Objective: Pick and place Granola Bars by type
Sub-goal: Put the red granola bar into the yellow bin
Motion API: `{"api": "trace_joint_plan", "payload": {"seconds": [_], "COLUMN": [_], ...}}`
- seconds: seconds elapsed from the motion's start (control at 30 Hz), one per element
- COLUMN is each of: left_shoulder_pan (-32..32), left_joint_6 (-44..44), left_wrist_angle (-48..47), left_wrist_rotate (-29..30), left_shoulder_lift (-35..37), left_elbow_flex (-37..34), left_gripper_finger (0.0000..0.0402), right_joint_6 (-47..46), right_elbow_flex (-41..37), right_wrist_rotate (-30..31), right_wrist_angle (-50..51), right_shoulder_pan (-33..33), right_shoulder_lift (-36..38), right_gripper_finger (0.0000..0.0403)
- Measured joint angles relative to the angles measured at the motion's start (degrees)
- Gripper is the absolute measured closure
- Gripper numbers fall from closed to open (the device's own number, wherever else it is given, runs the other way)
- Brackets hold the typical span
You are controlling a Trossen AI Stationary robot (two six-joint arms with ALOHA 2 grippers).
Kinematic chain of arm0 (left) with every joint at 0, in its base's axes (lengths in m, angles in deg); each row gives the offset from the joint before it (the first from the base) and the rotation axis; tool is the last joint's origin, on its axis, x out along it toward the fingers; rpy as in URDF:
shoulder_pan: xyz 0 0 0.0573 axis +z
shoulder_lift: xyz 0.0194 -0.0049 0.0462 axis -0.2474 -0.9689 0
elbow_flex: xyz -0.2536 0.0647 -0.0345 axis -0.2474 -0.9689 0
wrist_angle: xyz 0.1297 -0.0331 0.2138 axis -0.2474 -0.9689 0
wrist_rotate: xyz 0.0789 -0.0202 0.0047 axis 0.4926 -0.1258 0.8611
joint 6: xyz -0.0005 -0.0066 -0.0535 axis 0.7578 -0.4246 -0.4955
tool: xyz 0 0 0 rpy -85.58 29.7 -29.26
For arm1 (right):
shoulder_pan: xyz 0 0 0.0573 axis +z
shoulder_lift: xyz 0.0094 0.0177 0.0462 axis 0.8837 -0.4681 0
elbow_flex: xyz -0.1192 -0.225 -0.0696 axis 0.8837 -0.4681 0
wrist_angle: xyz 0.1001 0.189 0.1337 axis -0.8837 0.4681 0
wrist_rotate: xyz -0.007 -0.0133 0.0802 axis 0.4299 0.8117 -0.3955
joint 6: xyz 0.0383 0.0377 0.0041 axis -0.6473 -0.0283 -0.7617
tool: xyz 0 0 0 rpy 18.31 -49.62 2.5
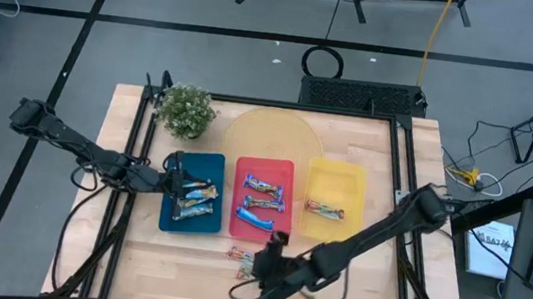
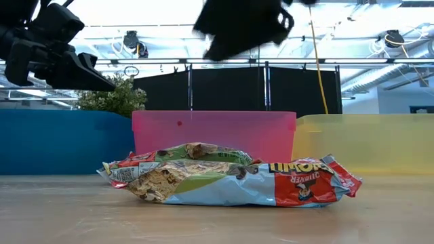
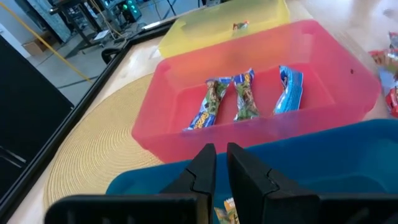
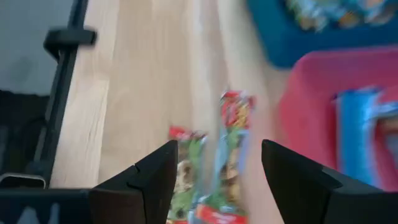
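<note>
**Open right jaws hanging over two loose bars**

Hovering over the pale wooden table (image 1: 352,280), the right gripper (image 1: 273,268), fingers spread wide with nothing between them. Lying just ahead of and partly between those open jaws, side by side and touching, two shiny red-and-green-wrapped granola bars (image 4: 214,168) on the bare wood, just in front of the flat red rectangular plastic tray (image 1: 266,175). Sitting beyond the jaws, inside that red tray, three more wrapped bars (image 3: 245,96), two green-blue and one plain blue. Hanging over the flat blue rectangular plastic tray (image 1: 205,225), the left gripper (image 3: 221,171), fingers nearly together, only a thin slit showing, gripping nothing visible. Lying under and just past those jaws, a few bars (image 1: 194,200) in the blue tray. Resting well off to the side, one bar (image 1: 324,210) in the flat yellow rectangular plastic tray (image 1: 339,178).
</note>
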State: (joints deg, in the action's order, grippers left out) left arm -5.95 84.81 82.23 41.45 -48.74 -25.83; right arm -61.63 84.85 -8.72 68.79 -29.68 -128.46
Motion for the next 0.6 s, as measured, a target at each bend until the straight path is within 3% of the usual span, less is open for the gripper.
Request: {"api": "trace_joint_plan", "payload": {"seconds": [0.27, 0.6], "left_shoulder_pan": [-0.02, -0.01], "left_joint_6": [-0.96, -1.57], "left_wrist_angle": [-3.43, -3.35], "left_wrist_rotate": [0.0, 0.02], "left_shoulder_lift": [-0.01, 0.0], "left_elbow_flex": [-0.02, -0.02], "left_gripper_finger": [0.0353, 0.0353], "right_joint_6": [-12.13, -13.3], "right_elbow_flex": [1.02, 0.04], "right_wrist_rotate": [-7.48, -11.84], "right_wrist_angle": [7.14, 8.26], "right_shoulder_pan": [1.22, 2.64], "right_shoulder_lift": [-4.09, -6.06], "right_gripper_finger": [0.0181, 0.0181]}}
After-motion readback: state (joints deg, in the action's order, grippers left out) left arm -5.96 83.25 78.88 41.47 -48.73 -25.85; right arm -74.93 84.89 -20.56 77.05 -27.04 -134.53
